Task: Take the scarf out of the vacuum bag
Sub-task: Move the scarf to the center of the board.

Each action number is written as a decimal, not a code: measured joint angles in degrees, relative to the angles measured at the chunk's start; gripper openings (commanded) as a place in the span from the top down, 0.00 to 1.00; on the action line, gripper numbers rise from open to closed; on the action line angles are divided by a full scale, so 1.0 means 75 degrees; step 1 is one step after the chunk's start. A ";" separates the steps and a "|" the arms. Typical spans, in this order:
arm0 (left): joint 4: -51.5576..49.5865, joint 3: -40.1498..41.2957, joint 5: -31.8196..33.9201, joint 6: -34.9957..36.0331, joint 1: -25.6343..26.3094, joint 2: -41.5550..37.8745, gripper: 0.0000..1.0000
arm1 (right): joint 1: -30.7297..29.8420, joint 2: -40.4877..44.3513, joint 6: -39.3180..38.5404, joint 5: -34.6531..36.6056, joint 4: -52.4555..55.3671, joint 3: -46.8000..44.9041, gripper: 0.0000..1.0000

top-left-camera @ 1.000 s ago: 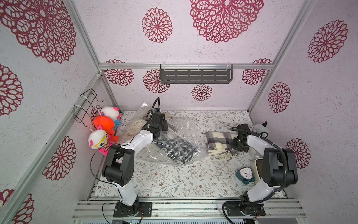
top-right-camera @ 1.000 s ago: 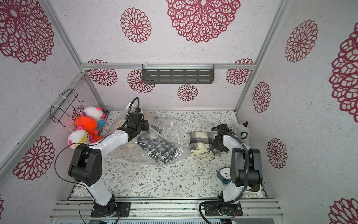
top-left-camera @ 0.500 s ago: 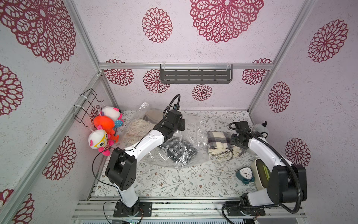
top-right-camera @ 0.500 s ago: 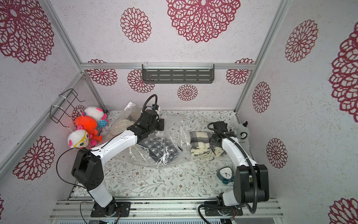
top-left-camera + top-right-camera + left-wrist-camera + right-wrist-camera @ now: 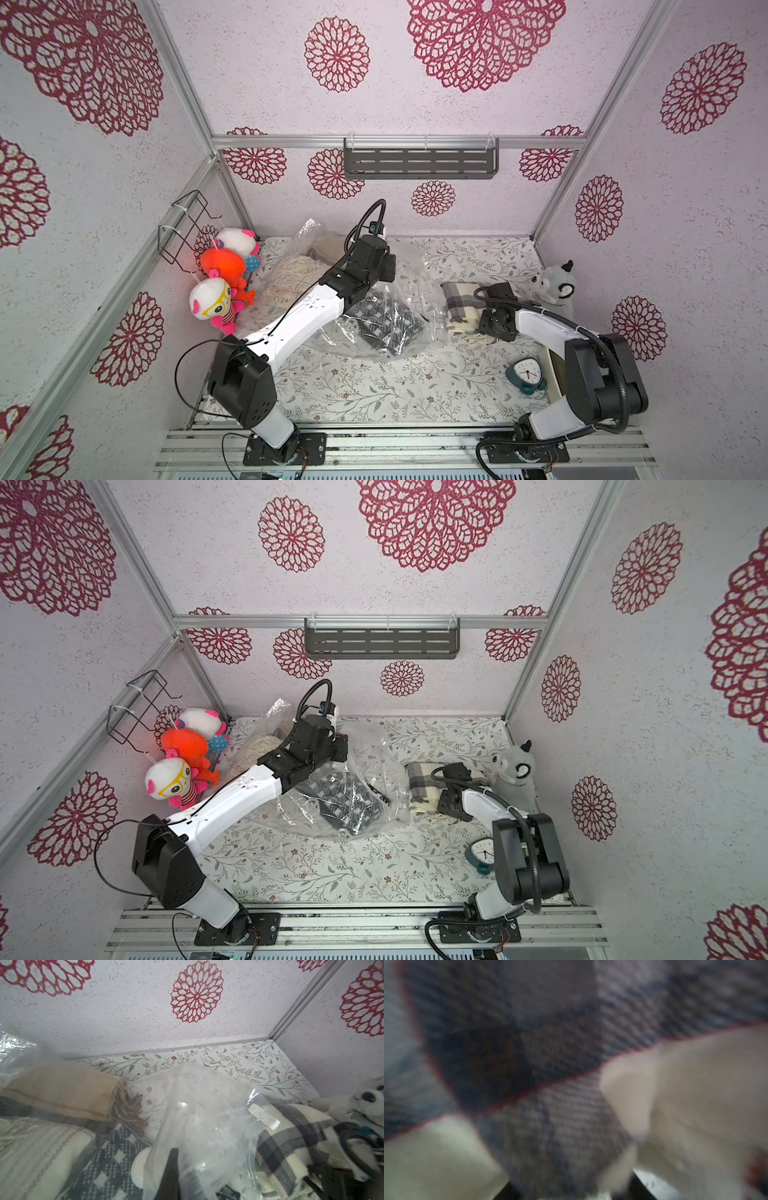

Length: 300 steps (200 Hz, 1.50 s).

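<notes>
Nearest, by the table's (image 5: 353, 386) front right corner, a teal clock (image 5: 478, 851) is standing, partly hidden behind the right arm. Farther in, the right gripper (image 5: 492, 321) is hanging low over the plaid scarf (image 5: 459, 305), which is lying outside the bag near the right edge; blurred weave is filling its wrist view, and its jaws are half open. Mid-table, the vacuum bag (image 5: 428, 299) is holding a black-and-white scarf (image 5: 388, 328). The left gripper (image 5: 173, 1169) is pinching the bag's film, jaws closed, beside the valve cap (image 5: 138, 1167). By the far left corner, a cream scarf (image 5: 291, 270) and a tan scarf (image 5: 62, 1088) are lying behind hazy plastic.
</notes>
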<state>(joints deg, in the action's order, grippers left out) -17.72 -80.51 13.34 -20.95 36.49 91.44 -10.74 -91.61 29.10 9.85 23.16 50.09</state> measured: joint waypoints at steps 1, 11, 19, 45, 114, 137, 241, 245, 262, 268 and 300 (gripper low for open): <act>-0.0009 -0.0003 -0.0012 0.0000 0.0015 -0.0017 1.00 | 0.0003 -0.0035 0.0000 -0.0003 -0.0006 0.0017 0.48; -0.0044 0.0000 -0.0076 0.0003 0.0102 -0.0125 1.00 | 0.0085 -0.0408 -0.0006 -0.0058 -0.0012 0.0347 0.48; -0.0061 0.0000 -0.0128 0.0009 0.0169 -0.0178 1.00 | 0.0160 -0.0603 -0.0020 -0.0090 -0.0032 0.0600 0.48; -0.0245 0.0000 -0.0195 0.0055 0.0382 -0.0187 1.00 | 0.0446 -0.1448 -0.0131 -0.0192 -0.0050 0.1588 0.50; -0.0498 0.0099 -0.0198 0.0140 0.0822 -0.0187 1.00 | 0.0699 -0.3876 -0.0554 -0.0326 0.0501 0.5015 0.52; -0.0557 0.0117 -0.0076 0.0140 0.0801 -0.0181 1.00 | 0.0711 -0.4322 -0.0551 -0.0554 0.0562 0.5709 0.53; -0.0530 0.0417 -0.0119 0.0134 0.0784 -0.0227 1.00 | 0.0023 -0.2346 -0.0396 -0.0487 -0.0085 0.3617 0.50; -0.0530 0.0420 -0.0125 0.0134 0.0784 -0.0233 1.00 | 0.0009 -0.2349 -0.0396 -0.0548 -0.0140 0.3617 0.50; -0.0522 0.0428 -0.0134 0.0131 0.0784 -0.0248 1.00 | -0.0058 -0.2550 -0.0396 -0.0705 -0.0338 0.3620 0.51; -0.0513 0.0434 -0.0137 0.0131 0.0784 -0.0248 1.00 | -0.0067 -0.2678 -0.0393 -0.0778 -0.0376 0.3634 0.51; -0.0478 0.0440 -0.0204 0.0105 0.0787 -0.0248 1.00 | -0.0064 -0.3436 -0.0396 -0.0761 -0.0315 0.4182 0.50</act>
<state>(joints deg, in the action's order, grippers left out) -21.30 -77.21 11.81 -20.16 42.39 89.58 -11.22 -117.38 26.13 4.14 20.80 81.45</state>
